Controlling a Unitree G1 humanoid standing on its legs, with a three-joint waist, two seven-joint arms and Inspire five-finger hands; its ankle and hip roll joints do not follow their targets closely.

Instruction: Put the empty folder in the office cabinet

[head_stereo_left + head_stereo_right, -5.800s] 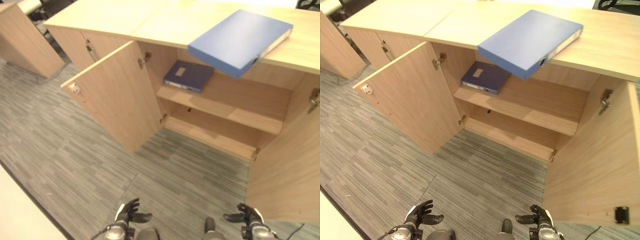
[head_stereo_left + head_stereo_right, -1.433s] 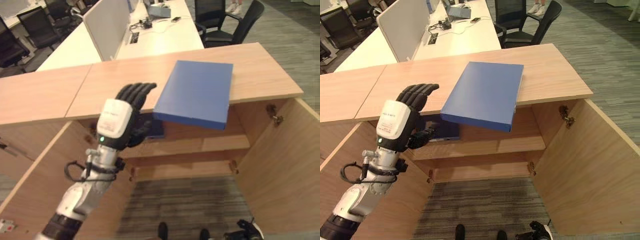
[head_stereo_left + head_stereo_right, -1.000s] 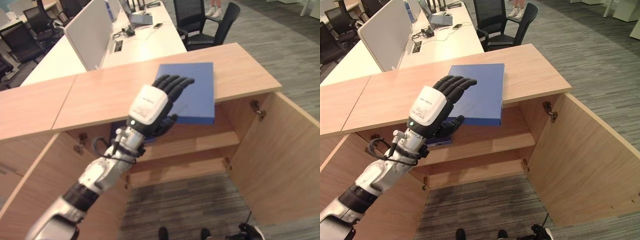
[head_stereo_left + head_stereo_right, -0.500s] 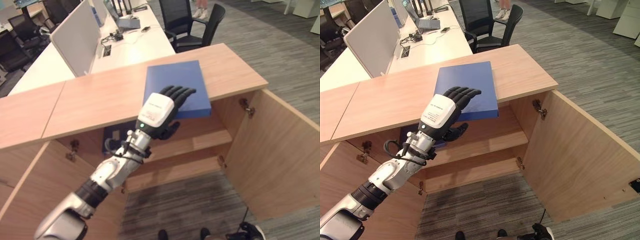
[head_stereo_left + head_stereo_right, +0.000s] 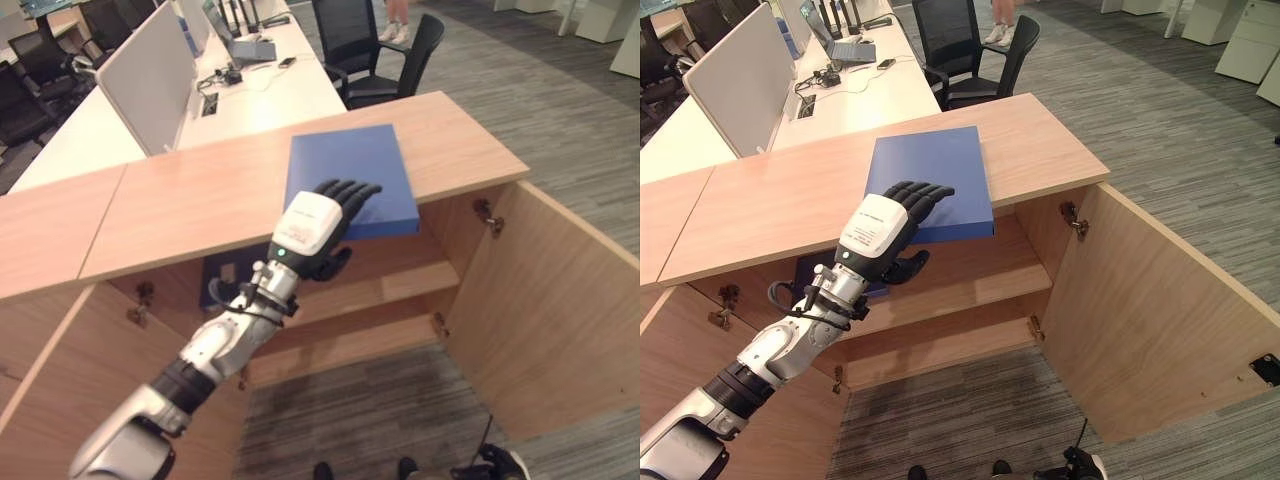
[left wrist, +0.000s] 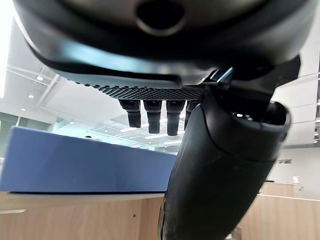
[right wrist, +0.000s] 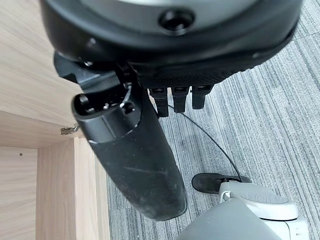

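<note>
Folder, blue and flat, lies on the cabinet top with its near end jutting out past the front edge, above the open cupboard. The left hand is stretched out at that overhanging end, fingers straight and loosely spread over the cover, thumb below the edge; I cannot tell whether they touch it, and nothing is clamped. The right hand hangs low near the floor, fingers relaxed, holding nothing. Both doors stand open, and a darker folder lies at the left end of the middle shelf.

This looks like the reach-to-grasp step. Next, fingers and thumb should close on the overhang, draw the folder off the front edge, and lower it onto the free part of the shelf.
</note>
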